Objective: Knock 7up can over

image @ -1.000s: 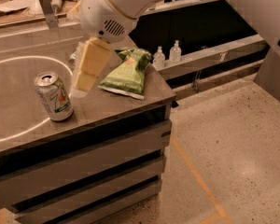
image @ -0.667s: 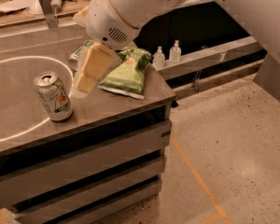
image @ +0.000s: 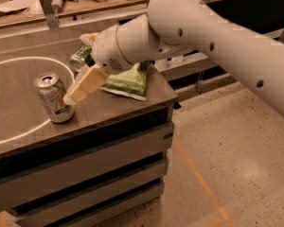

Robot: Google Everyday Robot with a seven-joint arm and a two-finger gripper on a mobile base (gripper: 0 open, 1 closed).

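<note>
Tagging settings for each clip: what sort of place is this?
Probably a robotics lab or workshop: a cable-strewn workbench behind, a taped line on the speckled floor, and the pincer beside the 7up can on a drawer counter.

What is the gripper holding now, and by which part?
Nothing, as far as it shows. The gripper is beside the upright 7up can, with its tip at the can's side, not around it.
</note>
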